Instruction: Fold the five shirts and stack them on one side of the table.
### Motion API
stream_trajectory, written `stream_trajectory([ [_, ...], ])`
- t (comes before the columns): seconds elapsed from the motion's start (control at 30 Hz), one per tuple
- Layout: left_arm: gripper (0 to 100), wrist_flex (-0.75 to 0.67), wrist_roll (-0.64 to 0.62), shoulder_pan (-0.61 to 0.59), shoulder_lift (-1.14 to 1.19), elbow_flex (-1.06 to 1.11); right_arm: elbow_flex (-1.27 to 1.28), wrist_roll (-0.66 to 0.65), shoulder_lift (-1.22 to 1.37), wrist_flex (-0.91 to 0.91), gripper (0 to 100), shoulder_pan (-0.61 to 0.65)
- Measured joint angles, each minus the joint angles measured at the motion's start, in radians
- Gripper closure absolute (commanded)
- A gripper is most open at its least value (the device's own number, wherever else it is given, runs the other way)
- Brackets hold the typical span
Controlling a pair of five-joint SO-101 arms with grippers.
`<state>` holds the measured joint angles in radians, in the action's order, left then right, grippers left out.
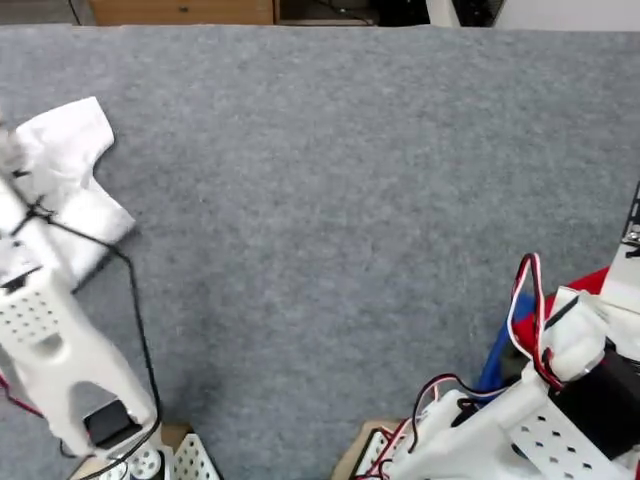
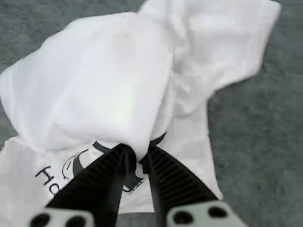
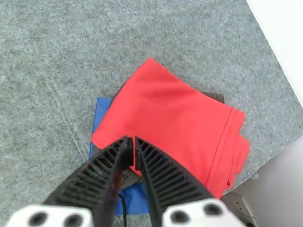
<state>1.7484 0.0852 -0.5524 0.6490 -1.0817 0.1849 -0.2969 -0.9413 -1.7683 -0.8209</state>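
Grey felt table (image 1: 350,200) fills the high view, and the white shirt (image 1: 70,180) lies rumpled at its left edge, right under the left arm (image 1: 45,330). Over at the right edge a red shirt (image 1: 590,283) peeks out above a blue shirt (image 1: 497,362), beside the right arm (image 1: 520,420). A long stretch of felt separates the two.

On to the left wrist view: the left gripper (image 2: 136,153) has its jaws nipped narrow on a fold of the white cloth. The bulk lies straight ahead of the tips, with the printed front underneath.

Right wrist view: the right gripper (image 3: 132,144) has its jaws pressed together, holding nothing, and hangs over the red shirt's near edge. That shirt lies folded atop a dark shirt (image 3: 215,97) and the blue one.

The left arm is plainly nearer, so this fold looks like its job.
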Motion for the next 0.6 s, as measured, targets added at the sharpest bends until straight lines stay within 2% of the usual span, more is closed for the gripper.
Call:
stream_trajectory([
  [0.23, 98, 0.000, -0.032, 0.407, -0.410, 0.537, 0.000, -0.005, 0.000, 0.000, 98.3, 0.000],
  [0.37, 97, 0.000, -0.032, 0.661, -0.620, 0.807, 0.000, -0.089, 0.000, 0.000, 98.0, 0.000],
  [0.5, 85, 0.000, 0.023, 0.844, -0.764, 0.993, 0.000, -0.158, 0.000, 0.000, 97.9, 0.000],
  [0.6, 76, 0.000, 0.028, 0.868, -0.844, 1.043, 0.000, -0.189, 0.000, 0.011, 95.2, 0.005],
])
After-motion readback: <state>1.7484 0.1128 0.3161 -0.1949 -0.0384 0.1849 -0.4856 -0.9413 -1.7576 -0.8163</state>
